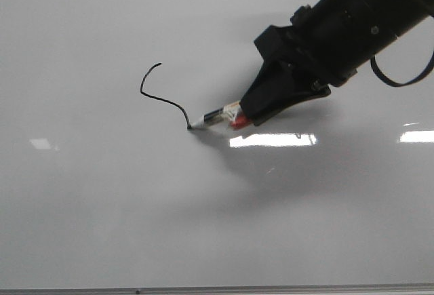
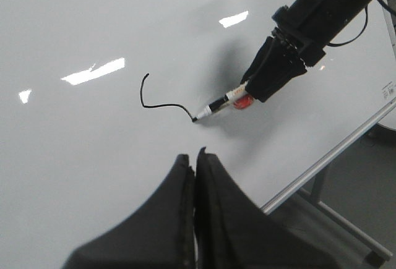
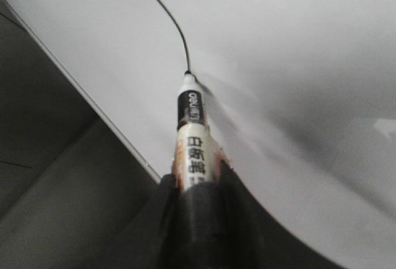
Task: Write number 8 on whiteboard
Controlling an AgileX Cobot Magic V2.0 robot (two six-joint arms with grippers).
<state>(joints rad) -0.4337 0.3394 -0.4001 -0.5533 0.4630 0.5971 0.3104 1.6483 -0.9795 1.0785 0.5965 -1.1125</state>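
The whiteboard (image 1: 102, 227) is a glossy pale grey board that fills the front view. On it is a thin black marker line (image 1: 163, 98), an open S-shaped curve and not a closed figure 8. My right gripper (image 1: 254, 108) is shut on a marker (image 1: 220, 116) whose tip touches the board at the line's lower end. In the right wrist view the marker (image 3: 192, 139) sticks out of the gripper (image 3: 197, 185), its tip on the line (image 3: 170, 21). My left gripper (image 2: 195, 157) is shut and empty, above the board, away from the line (image 2: 158, 102).
Bright light reflections (image 1: 271, 140) lie on the board. Its thin metal edge (image 2: 334, 151) runs past a stand leg (image 2: 337, 222) in the left wrist view. The board's front edge (image 1: 217, 289) shows at the bottom of the front view.
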